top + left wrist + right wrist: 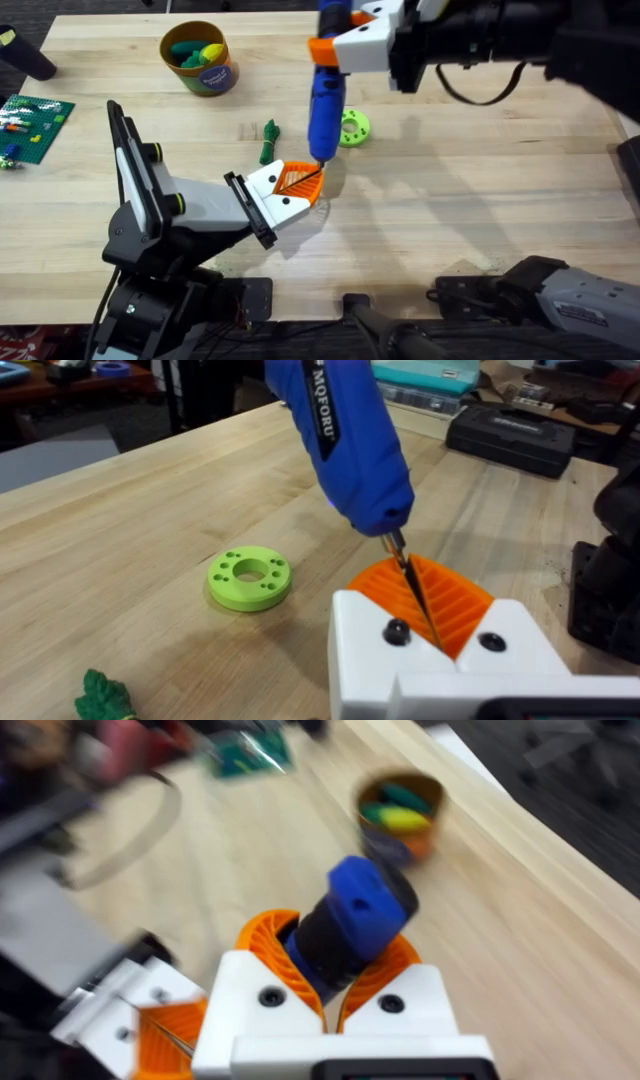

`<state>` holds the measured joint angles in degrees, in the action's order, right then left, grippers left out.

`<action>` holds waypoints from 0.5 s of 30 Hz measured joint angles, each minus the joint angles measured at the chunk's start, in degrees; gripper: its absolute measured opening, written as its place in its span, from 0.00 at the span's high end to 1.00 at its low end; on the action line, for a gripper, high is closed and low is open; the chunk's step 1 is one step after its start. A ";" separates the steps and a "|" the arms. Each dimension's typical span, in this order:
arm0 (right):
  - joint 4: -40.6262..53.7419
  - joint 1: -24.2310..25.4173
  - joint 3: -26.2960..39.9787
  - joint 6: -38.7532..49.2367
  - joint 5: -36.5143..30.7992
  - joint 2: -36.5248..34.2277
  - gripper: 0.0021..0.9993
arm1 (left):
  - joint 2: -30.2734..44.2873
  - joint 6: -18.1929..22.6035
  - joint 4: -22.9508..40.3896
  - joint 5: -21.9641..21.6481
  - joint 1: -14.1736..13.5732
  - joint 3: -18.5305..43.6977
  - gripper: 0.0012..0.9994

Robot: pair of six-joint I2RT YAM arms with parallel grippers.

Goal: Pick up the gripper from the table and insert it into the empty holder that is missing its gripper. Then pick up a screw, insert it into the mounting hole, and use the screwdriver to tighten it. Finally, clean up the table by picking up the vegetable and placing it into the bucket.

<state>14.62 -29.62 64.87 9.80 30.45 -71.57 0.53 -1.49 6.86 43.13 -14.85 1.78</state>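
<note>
We see the right gripper point(335, 982) closed around the blue screwdriver point(325, 100), its orange ribbed pads point(265, 935) pressed against the dark upper part of the handle on both sides. The screwdriver hangs nearly upright in the overhead view, and its thin metal tip comes down onto the orange ribbed gripper point(298, 179), which sits with its white block against the black end plate of the holder point(180, 205). In the left wrist view the tip ends at the far end of the orange ribs, away from the two dark screw heads in the white block (whether it actually touches a screw we cannot tell).

Beside the screwdriver's shaft, just off to one side of it on the table, lies the lime-green disc point(353, 126) with its ring of holes. On the other side of the shaft, a little farther off, lies the slender dark-green vegetable point(269, 142), resting on the wood and apart from everything else. Well beyond the tool, near the table's far edge, stands the bucket point(222, 79), with green and yellow pieces already inside it.

As for the left gripper, its fingers are shut.
</note>
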 joint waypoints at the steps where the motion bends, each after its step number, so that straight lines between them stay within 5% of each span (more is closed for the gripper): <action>1: 0.60 0.20 0.27 -0.83 0.32 -0.36 0.94 | 0.25 -0.03 -0.05 -0.32 0.00 0.00 0.99; 4: 2.19 0.27 -0.01 0.86 0.54 -0.55 0.94 | 0.28 -0.06 -0.25 -0.32 -0.02 0.00 0.99; 9: -16.35 0.31 -0.16 3.49 7.04 -1.23 0.94 | 0.16 0.20 -0.23 -0.33 0.00 0.00 0.99; 15: -20.28 -0.57 0.21 4.24 11.19 -0.08 0.94 | 0.16 0.24 -0.23 -0.29 0.00 0.00 0.99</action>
<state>-5.65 -30.19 65.08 14.04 41.64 -71.65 0.69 -1.26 6.63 42.84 -14.85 1.78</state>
